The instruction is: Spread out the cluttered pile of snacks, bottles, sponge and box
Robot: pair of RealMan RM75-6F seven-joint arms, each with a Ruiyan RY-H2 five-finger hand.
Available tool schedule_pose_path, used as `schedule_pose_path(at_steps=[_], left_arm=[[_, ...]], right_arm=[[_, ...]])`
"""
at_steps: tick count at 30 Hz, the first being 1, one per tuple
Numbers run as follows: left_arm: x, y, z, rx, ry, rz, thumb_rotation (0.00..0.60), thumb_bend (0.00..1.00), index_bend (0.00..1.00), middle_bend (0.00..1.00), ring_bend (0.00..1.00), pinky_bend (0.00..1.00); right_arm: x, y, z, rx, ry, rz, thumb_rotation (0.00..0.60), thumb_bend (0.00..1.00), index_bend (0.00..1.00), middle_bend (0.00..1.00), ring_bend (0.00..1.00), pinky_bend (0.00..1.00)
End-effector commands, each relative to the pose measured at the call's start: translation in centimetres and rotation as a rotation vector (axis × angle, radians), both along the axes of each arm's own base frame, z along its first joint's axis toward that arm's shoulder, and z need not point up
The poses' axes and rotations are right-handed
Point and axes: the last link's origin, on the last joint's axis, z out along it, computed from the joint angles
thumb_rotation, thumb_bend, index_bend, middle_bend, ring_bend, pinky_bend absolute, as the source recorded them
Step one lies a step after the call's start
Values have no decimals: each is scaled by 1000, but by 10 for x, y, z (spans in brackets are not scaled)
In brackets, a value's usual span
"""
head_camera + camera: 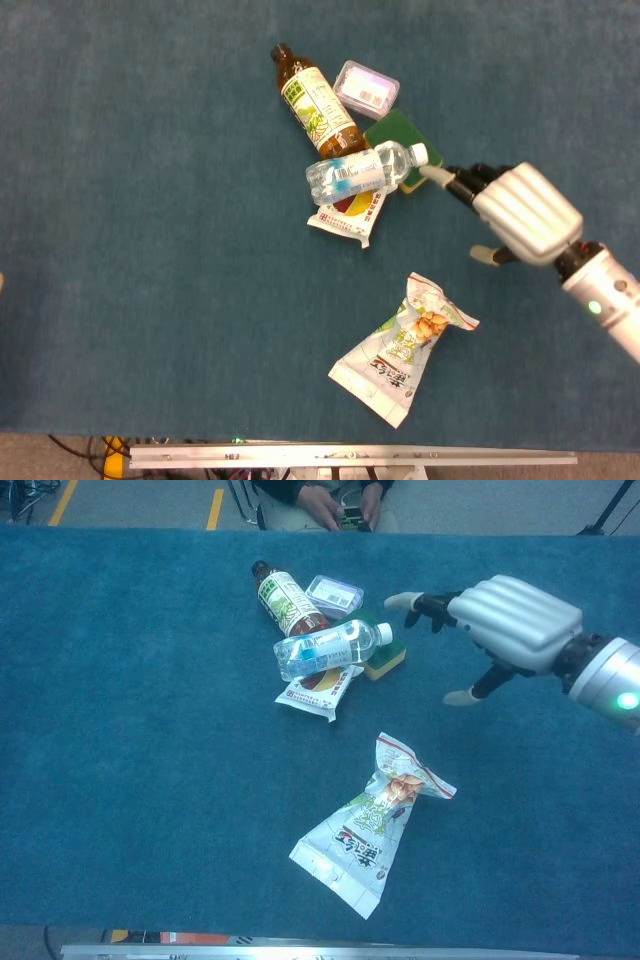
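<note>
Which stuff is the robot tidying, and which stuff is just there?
For the job: brown bottle, clear water bottle, green sponge, small box, snack packet under the bottles, snack bag set apart.

Just there: blue table cover, cables.

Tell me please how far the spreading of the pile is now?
Done: one snack bag lies alone, clear of the pile. In hand: nothing is held; the right hand reaches toward the clear bottle, fingers near its cap. Left: the clear bottle lies across the brown bottle and a second snack bag, with the sponge and box close by.
</note>
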Motion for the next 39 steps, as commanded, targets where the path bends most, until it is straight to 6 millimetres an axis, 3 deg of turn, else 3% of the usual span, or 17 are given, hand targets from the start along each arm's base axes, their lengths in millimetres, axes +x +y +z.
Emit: schedule_pose_path(at_steps=[1,7,14,22,39], left_arm=[[-2,-2,1,1,2,8,600,261,137,125,85,129],[-4,-6,4,5,4,17,600,261,137,125,85,129],[-5,-9,6,-4,7,21,600,261,137,124,86,129],[-9,-15,9,5,1,36,600,261,137,124,85,129],[-21,-29,17,45,-17,90,600,261,137,124,85,129]], right_arm=[[5,-14,0,-19,1,-2,600,0,104,300,337,561],[20,-34,-2,-3,45,27,600,0,104,289,260,409],[48,-57,-14,61,148,86,600,26,23,180,136,245],[74,-72,-43,64,163,102,600,28,22,182,136,242],[91,-87,-95,91,236,96,600,28,39,230,145,258]])
